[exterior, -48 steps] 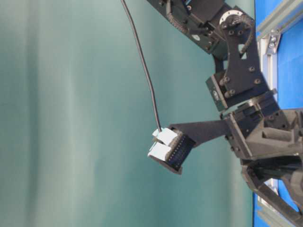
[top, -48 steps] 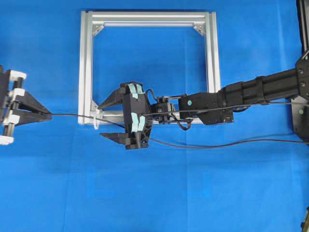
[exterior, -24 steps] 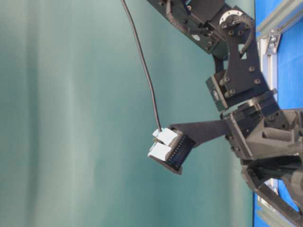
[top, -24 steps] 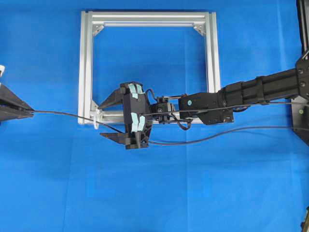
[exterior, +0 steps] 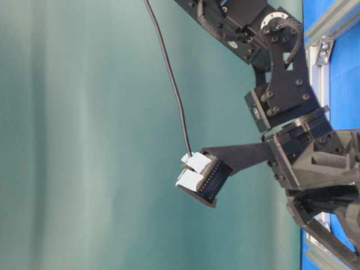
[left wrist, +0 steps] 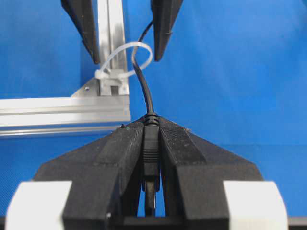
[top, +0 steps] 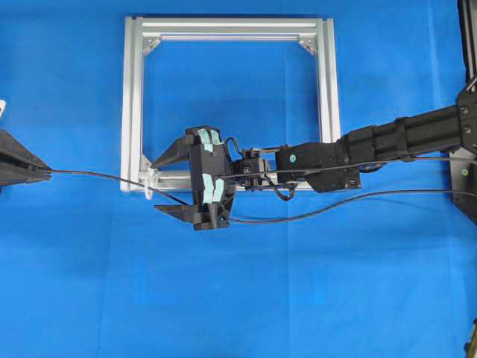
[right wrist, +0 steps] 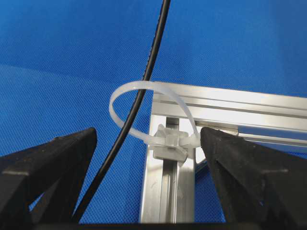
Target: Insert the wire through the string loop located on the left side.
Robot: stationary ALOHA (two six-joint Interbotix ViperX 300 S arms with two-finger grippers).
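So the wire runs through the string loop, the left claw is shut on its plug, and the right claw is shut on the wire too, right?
Not quite. The right claw is open, straddling the string loop without gripping the wire, as the right wrist view shows. The left claw is indeed shut on the plug.

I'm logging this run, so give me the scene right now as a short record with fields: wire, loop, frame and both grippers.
wire: thin black cable, passes through the loop, plug end clamped in the left gripper
loop: small whitish translucent tie loop, fixed at the frame's lower left corner
frame: square silver aluminium frame, flat on the blue cloth
left gripper: shut on the wire's plug, left of the frame
right gripper: open, fingers either side of the loop, holding nothing
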